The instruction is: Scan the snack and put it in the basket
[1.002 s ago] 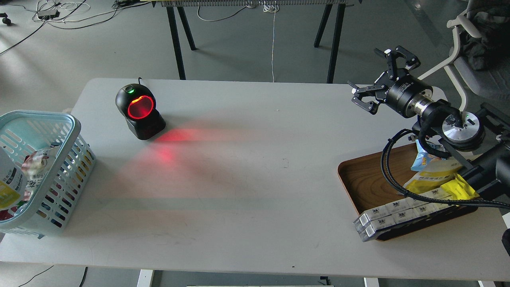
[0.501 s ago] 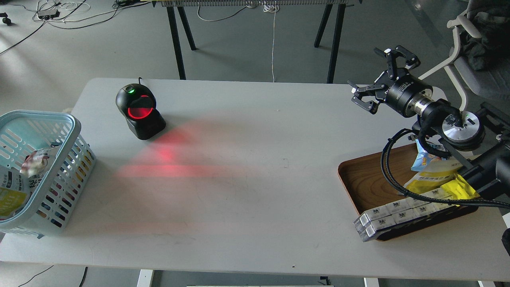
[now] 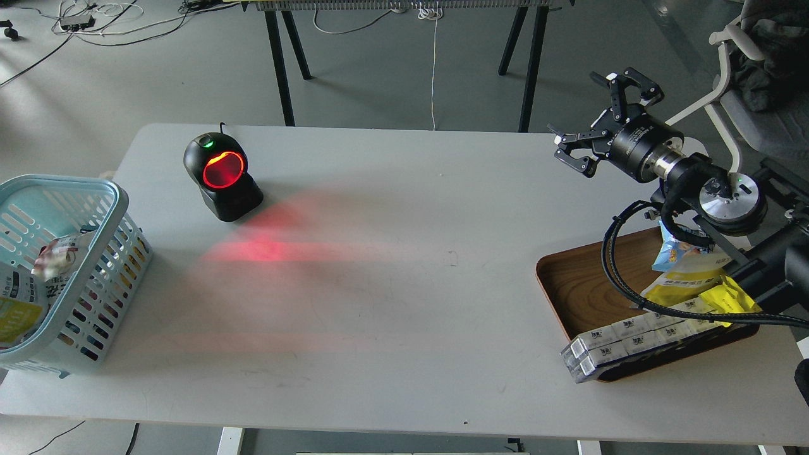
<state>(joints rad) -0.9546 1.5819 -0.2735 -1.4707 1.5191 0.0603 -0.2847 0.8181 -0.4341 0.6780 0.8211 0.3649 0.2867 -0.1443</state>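
Observation:
The snack (image 3: pixel 16 306), a yellow-and-white pouch, lies inside the light blue basket (image 3: pixel 117 208) at the table's left edge, partly cut off by the frame, beside a crumpled white packet (image 3: pixel 55 258). My right gripper (image 3: pixel 584 114) is open and empty. It hangs above the table's far right corner, beyond the wooden tray and far from the basket. My left gripper is out of view.
A black scanner (image 3: pixel 222 178) with a glowing red window stands at the back left and throws red light on the table. A brown wooden tray (image 3: pixel 572 284) at the right holds yellow and blue-white packets and white boxes (image 3: pixel 616 344). A chair stands at the far right.
The pouch has sunk lower into the basket and settled there. My right gripper has lifted slightly and stays open.

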